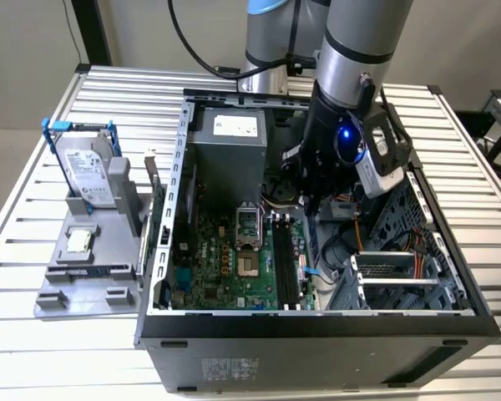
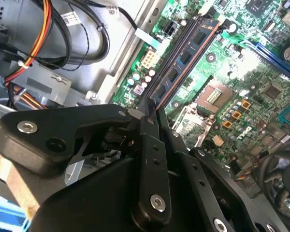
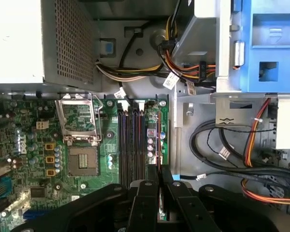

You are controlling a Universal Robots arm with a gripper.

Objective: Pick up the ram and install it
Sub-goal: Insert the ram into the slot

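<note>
The ram (image 2: 184, 57) is a long thin dark strip with chips and a coppery lower edge. My gripper (image 2: 152, 112) is shut on the middle of it. In the first wrist view the ram (image 3: 158, 140) appears edge-on, running out from the gripper (image 3: 158, 175) parallel to the black slots (image 3: 130, 145) and just beside them. Whether it touches a slot I cannot tell. In the exterior view the gripper (image 1: 307, 213) reaches down inside the open computer case, over the slots (image 1: 285, 263) on the green motherboard (image 1: 225, 267).
A grey power supply (image 1: 225, 150) stands at the case's back. Bundled cables (image 1: 351, 251) and a drive cage (image 1: 401, 276) crowd the exterior view's right. The open processor socket (image 3: 82, 159) lies beside the slots. Outside, a grey holder (image 1: 83, 288) carries a blue-framed hard drive (image 1: 88, 171) and a small square chip (image 1: 78, 241).
</note>
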